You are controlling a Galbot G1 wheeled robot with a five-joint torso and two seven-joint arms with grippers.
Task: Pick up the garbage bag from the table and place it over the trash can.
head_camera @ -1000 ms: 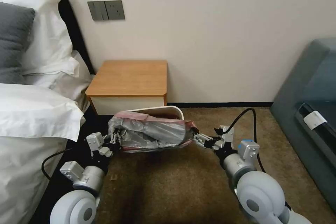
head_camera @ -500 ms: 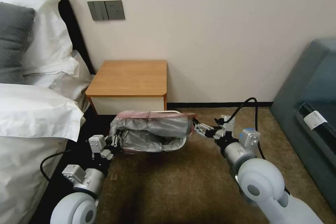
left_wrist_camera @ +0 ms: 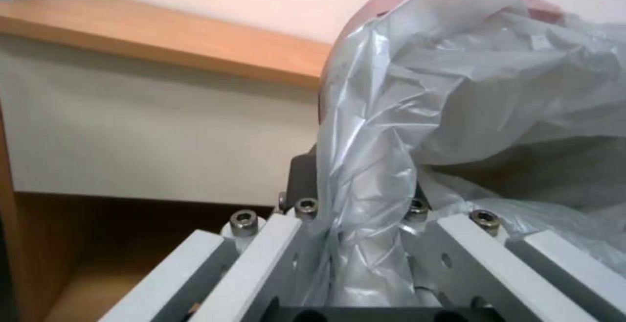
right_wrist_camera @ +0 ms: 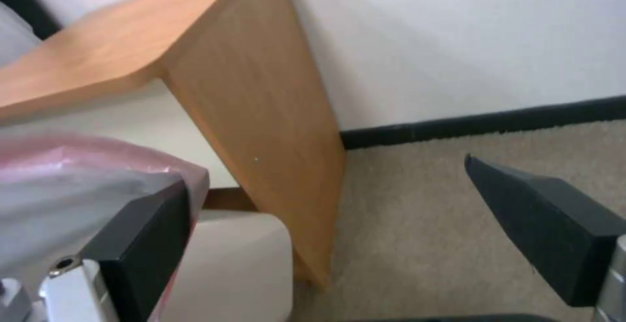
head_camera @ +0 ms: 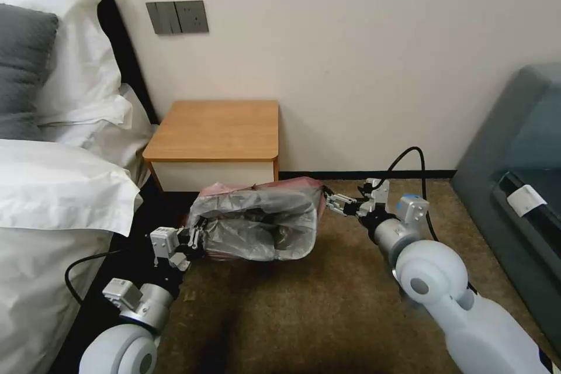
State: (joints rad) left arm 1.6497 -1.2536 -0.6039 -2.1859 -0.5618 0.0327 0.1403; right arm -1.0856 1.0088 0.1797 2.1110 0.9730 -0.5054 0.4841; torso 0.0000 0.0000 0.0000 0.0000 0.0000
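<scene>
Garbage bag (head_camera: 257,222) off the table (head_camera: 219,128), draped over the trash can (right_wrist_camera: 234,263); seating unfinished. Left gripper (head_camera: 196,239) clamps a bag fold; right gripper (head_camera: 330,205) spread wide, one finger against the pink rim.

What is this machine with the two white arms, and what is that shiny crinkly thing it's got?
It's a robot on wheels. Each arm ends in a gripper, a kind of pincher hand. The big picture comes from a camera on its head, looking down at the floor beside a bed. The other two come from small cameras on its wrists, very close up. The shiny thing is a garbage bag, draped over a beige trash can on the carpet in front of the wooden table. The left gripper pinches one side of the bag. The right gripper is at the other side, fingers open, one finger against the pink rim.
</scene>
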